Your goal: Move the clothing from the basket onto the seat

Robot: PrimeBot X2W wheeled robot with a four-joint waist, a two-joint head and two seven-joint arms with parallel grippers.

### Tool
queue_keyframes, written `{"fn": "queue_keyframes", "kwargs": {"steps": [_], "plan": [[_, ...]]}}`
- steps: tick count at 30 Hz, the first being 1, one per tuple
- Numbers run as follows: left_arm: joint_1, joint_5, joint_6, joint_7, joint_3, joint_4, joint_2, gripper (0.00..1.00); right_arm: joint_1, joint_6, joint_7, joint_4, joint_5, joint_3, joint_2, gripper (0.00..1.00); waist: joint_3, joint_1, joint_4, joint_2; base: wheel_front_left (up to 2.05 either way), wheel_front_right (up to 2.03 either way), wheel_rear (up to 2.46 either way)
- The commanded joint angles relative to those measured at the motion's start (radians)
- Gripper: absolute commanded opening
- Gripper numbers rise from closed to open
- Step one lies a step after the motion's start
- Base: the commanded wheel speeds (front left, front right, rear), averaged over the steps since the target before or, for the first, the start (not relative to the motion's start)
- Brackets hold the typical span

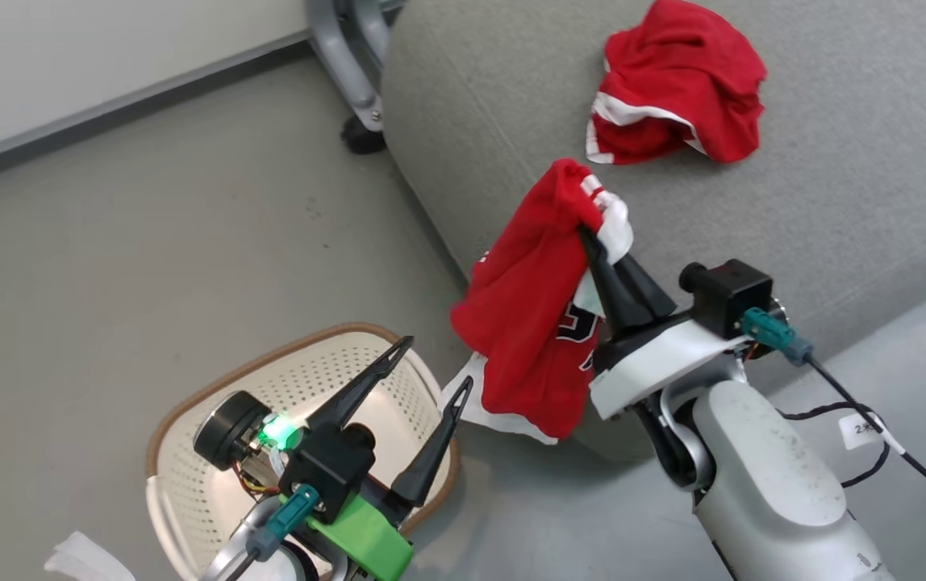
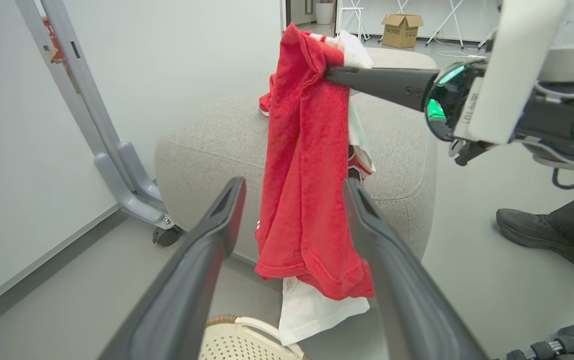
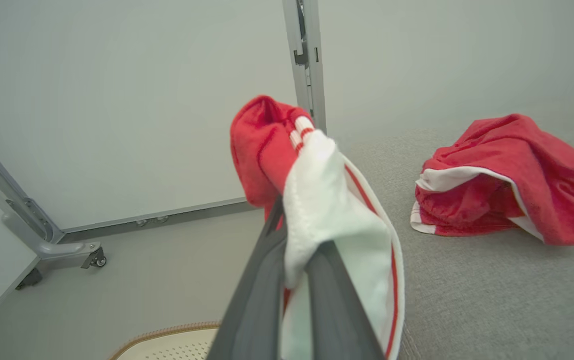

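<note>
Two red garments: your right gripper [image 1: 590,235] pinches the jersey [image 1: 523,323] at centre frame; the other garment [image 1: 677,89] lies upper right on the seat [image 1: 834,226]; your left gripper [image 1: 440,360] gapes wide, lower left, over the basket [image 1: 189,500].

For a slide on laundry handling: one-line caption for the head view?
Right hand holds a red numbered garment by the grey seat bearing a second garment; open left hand hovers over the basket.

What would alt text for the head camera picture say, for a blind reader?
The right gripper holds a red jersey hanging by the grey seat, where another red garment lies. The open left gripper hovers over the white basket.
</note>
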Motion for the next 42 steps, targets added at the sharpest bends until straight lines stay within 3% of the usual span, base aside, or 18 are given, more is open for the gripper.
{"fn": "queue_keyframes", "kwargs": {"steps": [1,6,12,17,23,28,32,42], "plan": [[-0.019,0.010,-0.004,0.007,-0.001,-0.007,0.015,1.00,-0.004,-0.001,-0.003,-0.012,-0.005,-0.019,0.002,0.00,0.073,0.0000,-0.073,0.0000,0.00,0.00,0.00],[-0.044,0.019,-0.012,0.032,-0.014,-0.037,0.024,1.00,-0.066,-0.001,-0.003,-0.040,-0.022,-0.107,0.002,0.00,0.132,0.0000,-0.083,0.0000,0.00,0.00,0.00],[-0.116,0.040,-0.024,0.063,-0.021,-0.086,0.049,1.00,-0.221,-0.001,-0.003,-0.093,-0.065,-0.248,-0.049,0.00,0.239,0.0000,-0.063,0.0000,0.00,0.00,0.00],[-0.199,0.060,-0.036,0.078,-0.029,-0.125,0.065,1.00,-0.389,-0.001,-0.003,-0.137,-0.095,-0.369,-0.134,0.00,0.337,0.0000,-0.023,0.0000,0.00,0.00,0.00],[-0.289,0.083,-0.045,0.079,-0.046,-0.152,0.073,1.00,-0.580,-0.001,-0.003,-0.122,-0.135,-0.471,-0.291,0.00,0.436,0.0000,0.045,0.0000,0.00,0.00,0.00],[-0.332,0.090,-0.048,0.079,-0.054,-0.166,0.078,1.00,-0.709,-0.001,-0.003,-0.058,-0.129,-0.488,-0.407,0.00,0.508,0.0000,0.096,0.0000,0.00,0.00,0.00],[-0.350,0.094,-0.048,0.079,-0.059,-0.176,0.078,1.00,-0.749,-0.001,-0.003,0.046,-0.112,-0.478,-0.453,0.00,0.556,0.0000,0.124,0.0000,0.00,0.00,0.00],[-0.370,0.093,-0.042,0.048,-0.071,-0.151,0.064,1.00,-0.662,-0.001,-0.003,0.280,-0.097,-0.487,-0.430,0.00,0.592,0.0000,0.154,0.0000,0.00,0.00,0.00]]}}
